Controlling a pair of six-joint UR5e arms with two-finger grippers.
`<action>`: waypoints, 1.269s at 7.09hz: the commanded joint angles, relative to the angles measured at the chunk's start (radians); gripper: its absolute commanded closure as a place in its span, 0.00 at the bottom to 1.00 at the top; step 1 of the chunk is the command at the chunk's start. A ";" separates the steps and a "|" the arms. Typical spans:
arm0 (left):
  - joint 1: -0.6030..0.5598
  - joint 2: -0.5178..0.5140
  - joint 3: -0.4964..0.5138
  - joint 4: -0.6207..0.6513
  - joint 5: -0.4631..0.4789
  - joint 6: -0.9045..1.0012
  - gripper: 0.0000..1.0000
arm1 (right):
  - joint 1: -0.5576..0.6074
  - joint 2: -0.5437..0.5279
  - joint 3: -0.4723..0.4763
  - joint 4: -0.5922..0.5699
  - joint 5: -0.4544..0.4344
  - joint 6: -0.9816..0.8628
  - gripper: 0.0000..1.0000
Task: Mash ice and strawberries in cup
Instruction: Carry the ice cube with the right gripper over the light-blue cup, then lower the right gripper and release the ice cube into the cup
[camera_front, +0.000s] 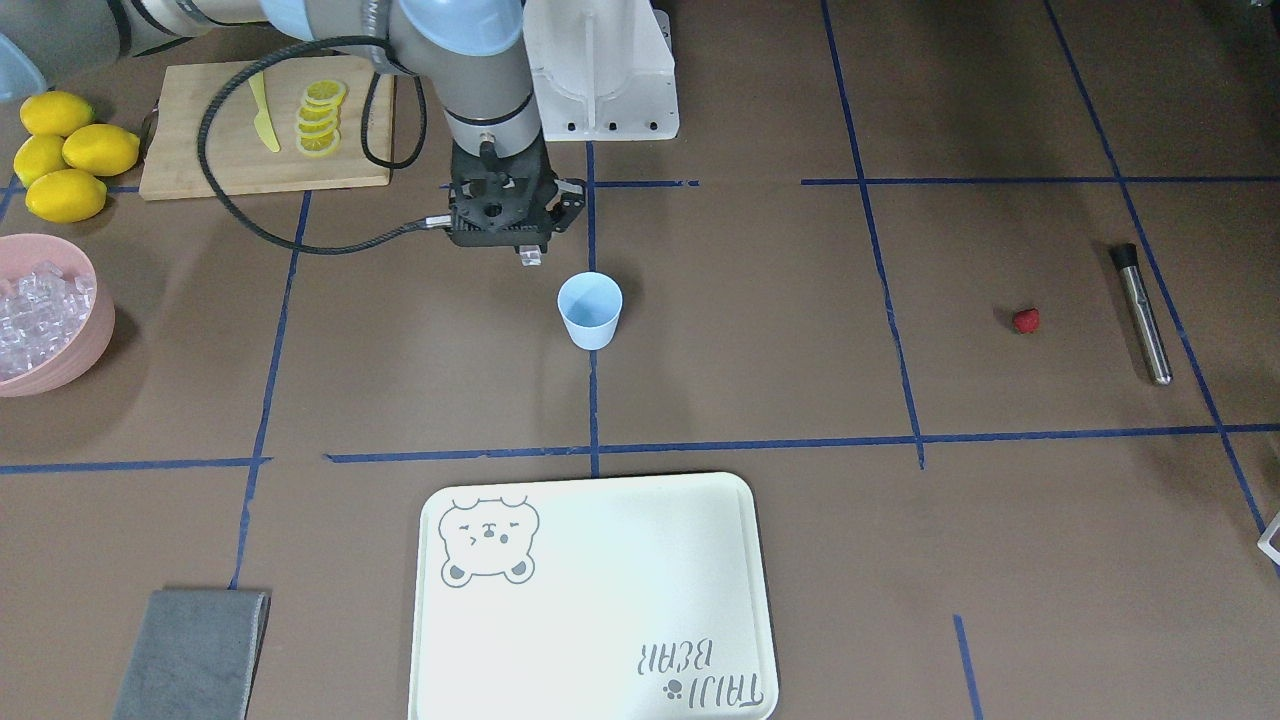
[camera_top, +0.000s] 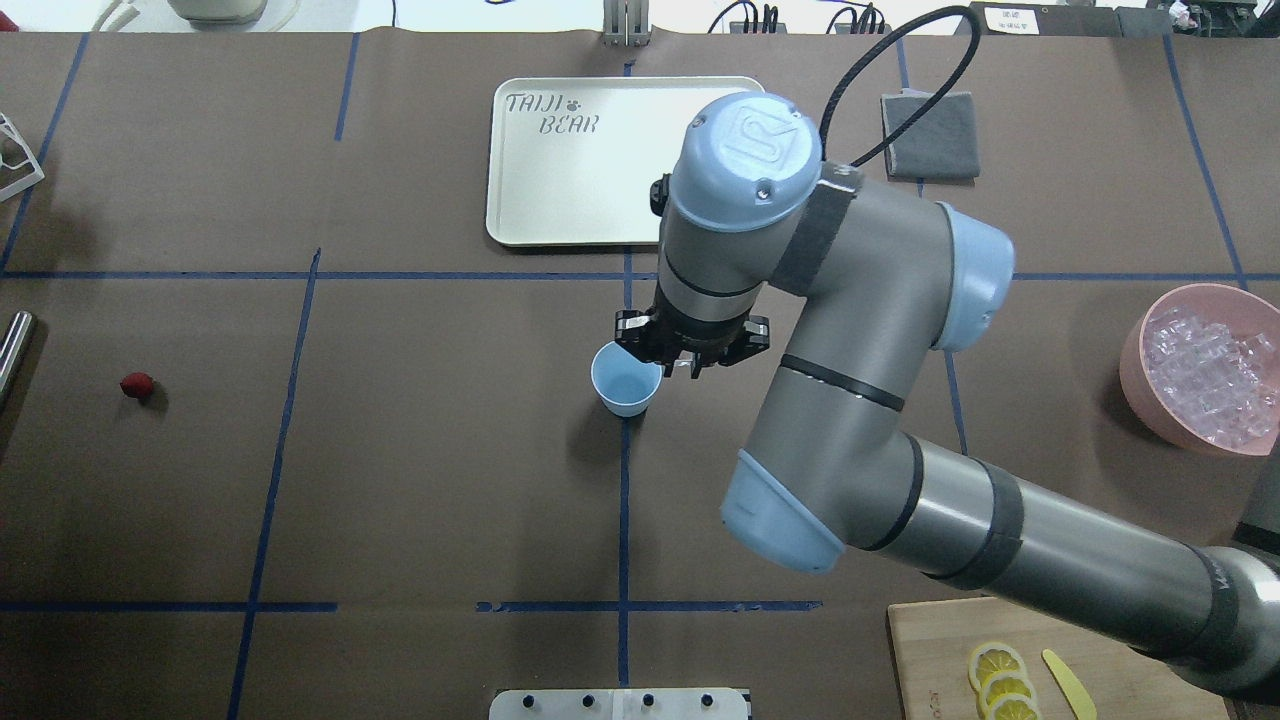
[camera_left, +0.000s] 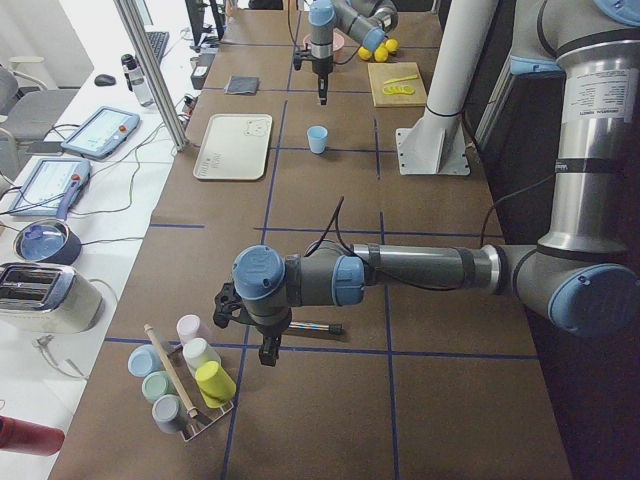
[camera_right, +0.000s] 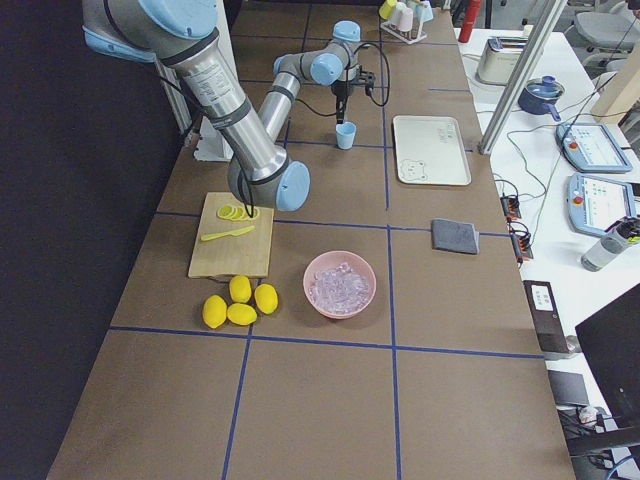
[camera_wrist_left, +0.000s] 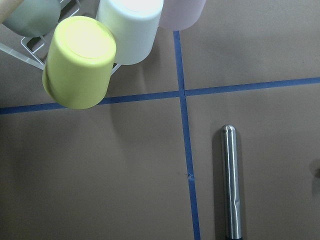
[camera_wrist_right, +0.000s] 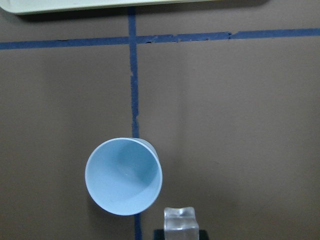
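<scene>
Step in hand: judging by the layout, the first ice cube is being carried to the cup for dropping in.
Right tool (camera_front: 528, 246): its fingers pinch one clear ice cube (camera_wrist_right: 180, 219) at the very tips.
Cup (camera_wrist_right: 123, 176): light blue, upright on the table on a blue tape line. It looks empty in the right wrist view.
Cube against cup: the right wrist view shows the cube just beside the rim, not over the mouth.
Doing it well: the tool should probably shift until the cube sits over the middle of the mouth. It should then come low before the fingers part, so the cube neither bounces out nor tips the light cup. A small parting of the fingers is likely enough, since the cube is slick.
Right arm pose: it reaches from the robot's right to the table's centre, elbow bent. The wrist is vertical and the tool points straight down, above and beside the cup.
Left arm pose: stretched low along the table's left end, with the left tool (camera_left: 269, 355) pointing down near the steel muddler (camera_wrist_left: 232, 180) and a rack of coloured cups (camera_wrist_left: 79, 62). Whether its fingers are spread cannot be told.
Strawberry (camera_front: 1025, 320): lies on the table well apart from the cup, near the muddler.
Remaining ice (camera_front: 40, 305): piled in the pink bowl (camera_front: 88, 345) at the robot's right end.
</scene>
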 joint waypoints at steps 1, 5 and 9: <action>0.000 0.008 -0.001 -0.001 0.000 0.000 0.00 | -0.026 0.079 -0.142 0.057 -0.029 0.044 1.00; 0.000 0.008 -0.001 0.000 0.000 0.000 0.00 | -0.035 0.080 -0.168 0.059 -0.037 0.046 0.99; 0.000 0.008 -0.001 -0.001 0.000 0.000 0.00 | -0.038 0.082 -0.168 0.061 -0.037 0.044 0.79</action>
